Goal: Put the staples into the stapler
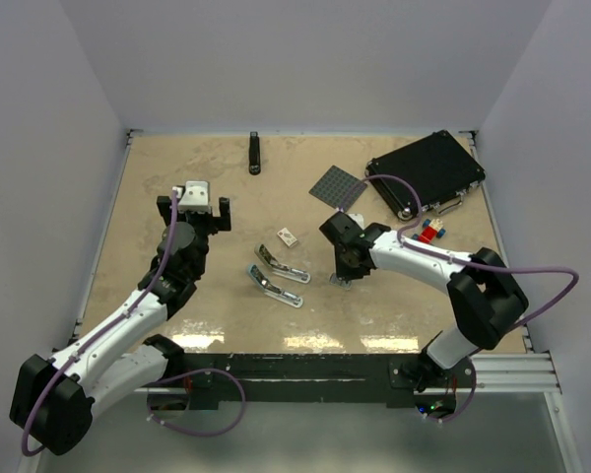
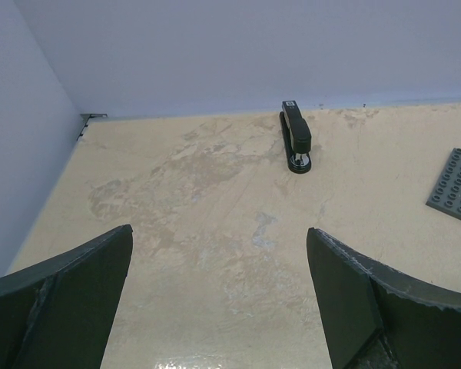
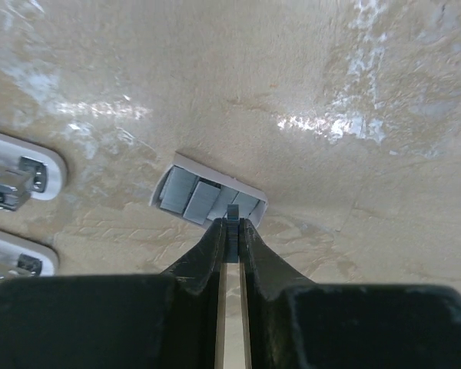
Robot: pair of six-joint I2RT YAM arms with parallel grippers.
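The step in hand is taking staples out of the tray. In the right wrist view the right gripper [image 3: 232, 227] points down at the tray [image 3: 215, 173], which lies mid-frame with grey-blue staples [image 3: 196, 198] side by side inside it. The jaws are almost together, and a thin grey piece shows between the tips at the tray's lower right end. This looks like a pinch on one strip, though how firm the hold is cannot be told.

In the overhead view two staplers lie opened out side by side at mid-frame, just left of the tray and apart from it. Their silvery insides also show at the left edge of the right wrist view. A white box [image 1: 288, 236] sits just above the staplers.

The left gripper [image 1: 199, 204] hangs to the upper left of the staplers, jaws wide apart and holding nothing.

The next move calls for a straight lift, so the light tray is not dragged or raised with the strip. Then comes a short carry leftward and a lengthwise line-up over an open metal channel. A thin strip could slip or snap if tilted.
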